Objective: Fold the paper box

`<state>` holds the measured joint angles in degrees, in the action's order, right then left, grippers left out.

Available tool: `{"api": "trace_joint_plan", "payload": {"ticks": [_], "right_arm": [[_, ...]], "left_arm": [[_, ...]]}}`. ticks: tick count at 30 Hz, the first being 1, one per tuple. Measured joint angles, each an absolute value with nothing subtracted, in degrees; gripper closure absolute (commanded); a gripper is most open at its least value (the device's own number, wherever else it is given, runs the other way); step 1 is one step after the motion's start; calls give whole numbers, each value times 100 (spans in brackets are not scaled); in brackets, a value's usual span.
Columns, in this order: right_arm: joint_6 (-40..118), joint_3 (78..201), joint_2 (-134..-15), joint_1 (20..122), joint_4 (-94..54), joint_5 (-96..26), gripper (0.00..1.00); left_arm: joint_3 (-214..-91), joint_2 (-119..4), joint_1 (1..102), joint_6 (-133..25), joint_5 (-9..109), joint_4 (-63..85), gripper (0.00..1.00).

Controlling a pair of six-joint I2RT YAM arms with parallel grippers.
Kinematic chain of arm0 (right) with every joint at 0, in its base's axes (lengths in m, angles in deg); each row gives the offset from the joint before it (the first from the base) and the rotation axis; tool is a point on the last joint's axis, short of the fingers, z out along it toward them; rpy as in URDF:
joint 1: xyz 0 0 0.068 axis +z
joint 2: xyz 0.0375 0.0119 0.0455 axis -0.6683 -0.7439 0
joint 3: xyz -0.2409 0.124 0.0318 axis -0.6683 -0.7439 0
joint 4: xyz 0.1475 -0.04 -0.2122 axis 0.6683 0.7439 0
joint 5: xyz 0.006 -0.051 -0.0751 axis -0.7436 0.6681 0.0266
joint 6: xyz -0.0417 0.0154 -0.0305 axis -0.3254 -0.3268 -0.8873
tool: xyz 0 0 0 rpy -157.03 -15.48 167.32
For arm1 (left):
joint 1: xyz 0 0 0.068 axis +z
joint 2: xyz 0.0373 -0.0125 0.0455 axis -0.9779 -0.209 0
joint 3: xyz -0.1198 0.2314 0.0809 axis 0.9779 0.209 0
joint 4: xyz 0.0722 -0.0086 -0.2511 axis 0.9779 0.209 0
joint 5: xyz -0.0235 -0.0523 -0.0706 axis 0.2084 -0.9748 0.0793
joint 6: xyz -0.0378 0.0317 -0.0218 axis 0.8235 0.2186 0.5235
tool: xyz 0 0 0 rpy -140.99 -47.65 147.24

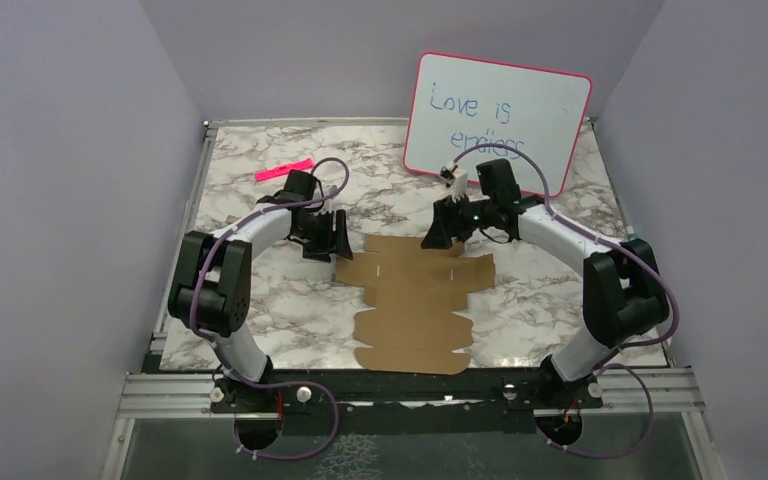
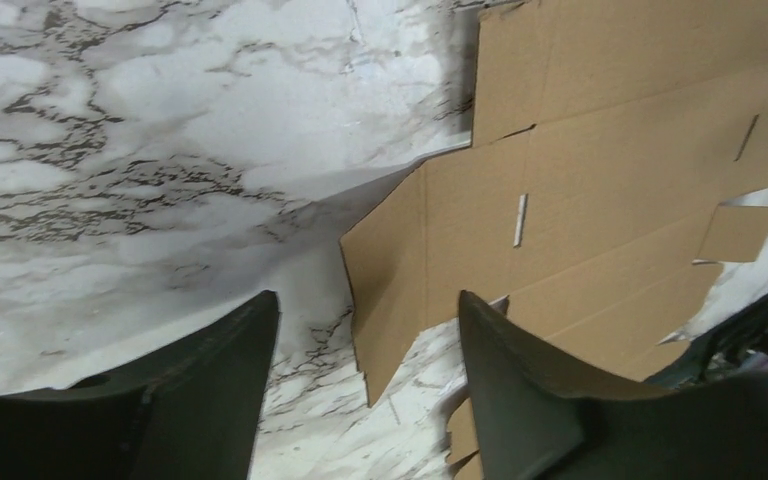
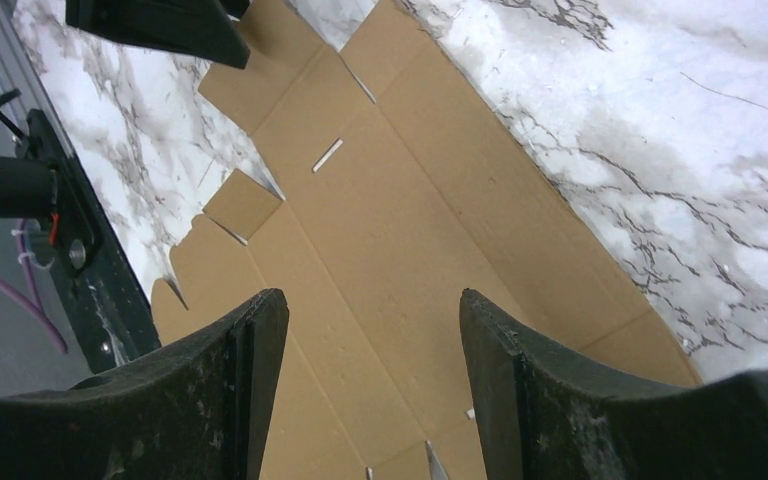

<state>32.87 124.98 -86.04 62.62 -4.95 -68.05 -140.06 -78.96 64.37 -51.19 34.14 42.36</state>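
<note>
Top external | box lying flat, long axis running near-to-far | left gripper hovering beside its far-left flap, right gripper over far edge | both gaping, empty

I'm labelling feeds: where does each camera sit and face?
Top external: above and behind, facing down at the table; left arm, right arm show.
Left wrist: looks down at an edge of the box; open left gripper frames it.
Right wrist: looks down onto the box; open right gripper frames it.
All share the box.
</note>
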Motion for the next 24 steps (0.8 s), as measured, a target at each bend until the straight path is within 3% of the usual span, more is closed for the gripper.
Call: {"api": "trace_joint_plan", "payload": {"ticks": [14,24], "right_arm": [[2481,13250,-9526,6411,-419,-6918,31],[1525,14382,-10219,6411,285,-7198,29]], "left_arm": [[-14200,-8235,6437,-5259,2924,4240,100],[-14137,-7500,6431,-5440,3053,4210,100]]}}
